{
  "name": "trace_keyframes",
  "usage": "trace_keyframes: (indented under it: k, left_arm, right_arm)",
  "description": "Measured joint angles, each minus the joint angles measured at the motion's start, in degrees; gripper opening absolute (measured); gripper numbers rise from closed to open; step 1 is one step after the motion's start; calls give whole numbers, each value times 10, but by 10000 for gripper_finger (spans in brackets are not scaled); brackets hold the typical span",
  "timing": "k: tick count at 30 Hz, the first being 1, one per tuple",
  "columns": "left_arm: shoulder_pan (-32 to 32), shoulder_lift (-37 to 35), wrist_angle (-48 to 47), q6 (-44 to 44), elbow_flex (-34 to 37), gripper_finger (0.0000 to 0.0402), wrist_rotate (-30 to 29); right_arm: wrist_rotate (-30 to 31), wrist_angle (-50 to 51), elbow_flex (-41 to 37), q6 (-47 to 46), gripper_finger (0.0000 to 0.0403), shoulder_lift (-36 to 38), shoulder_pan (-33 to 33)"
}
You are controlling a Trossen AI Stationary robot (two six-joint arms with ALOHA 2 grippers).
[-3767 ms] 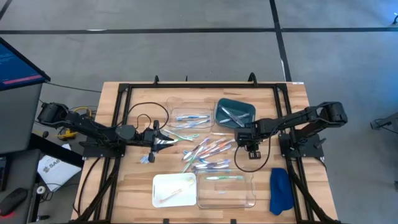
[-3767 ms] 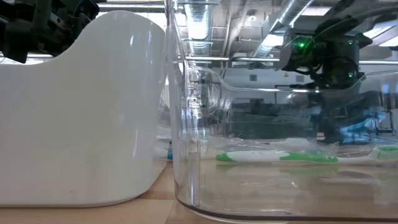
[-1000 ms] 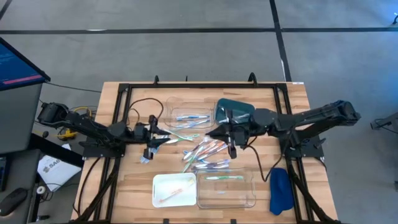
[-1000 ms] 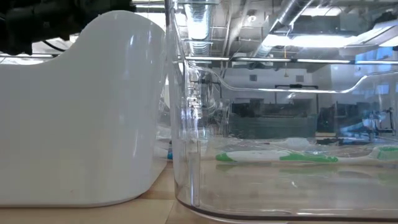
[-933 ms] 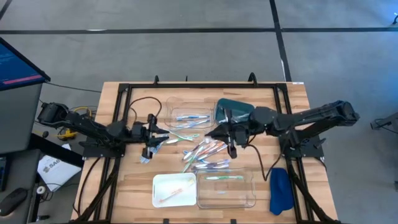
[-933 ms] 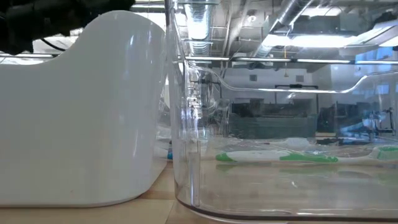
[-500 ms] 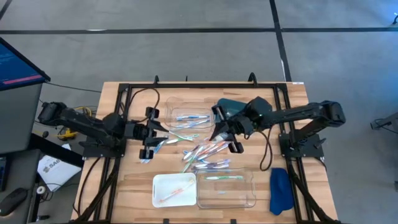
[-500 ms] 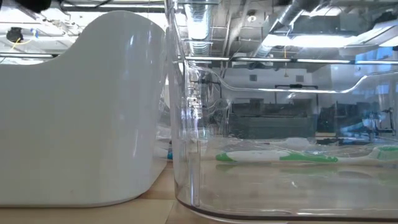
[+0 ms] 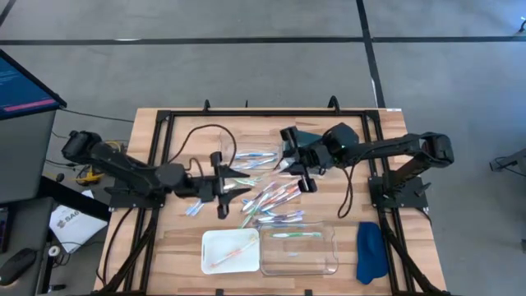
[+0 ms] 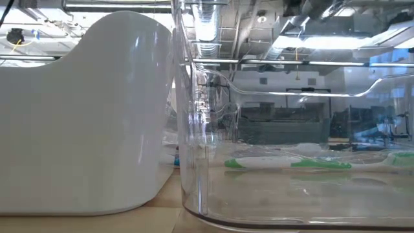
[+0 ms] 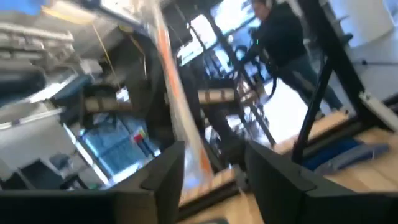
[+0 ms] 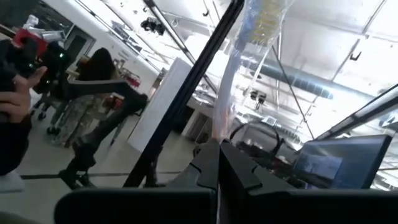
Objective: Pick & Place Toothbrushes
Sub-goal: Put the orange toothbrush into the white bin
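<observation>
The right gripper (image 9: 289,164) is pinched on a toothbrush (image 12: 231,74) above the loose pile (image 9: 275,200). It could slip and fall back. The left gripper (image 9: 234,190), beside the pile, is spread apart around another brush (image 11: 177,87).

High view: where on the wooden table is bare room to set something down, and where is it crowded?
Bare wood lies along the wooden table's near-left edge beside the white tray, and between the clear near tray and the blue cloth. The middle is crowded: loose toothbrushes, the left gripper, the right gripper.
</observation>
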State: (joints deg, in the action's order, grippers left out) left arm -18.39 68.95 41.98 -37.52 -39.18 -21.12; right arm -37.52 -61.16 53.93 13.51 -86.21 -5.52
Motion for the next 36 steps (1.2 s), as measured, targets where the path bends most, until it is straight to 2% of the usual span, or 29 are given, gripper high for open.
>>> trace_keyframes:
  k: [4,7,14,19,29,33,36]
  left_arm:
    - [-1,2,0,-2,-4,210,-25]
    - [4,2,2,2,-5,236,-56]
    - [11,2,0,21,-5,278,-64]
    - [11,2,-4,38,-5,281,-63]
    - [29,6,-11,53,-5,278,-63]
    - [38,14,-16,63,-5,278,-63]
    - [39,18,-12,63,-5,278,-60]
  right_arm:
    - [2,22,0,26,1,-4,-3]
    - [30,40,0,57,0,-4,3]
    - [52,69,0,120,0,-4,25]
    - [104,85,0,157,0,-4,33]
    - [111,84,0,164,0,-4,33]
    - [152,85,4,184,0,-23,41]
    - [153,78,21,186,0,-41,45]
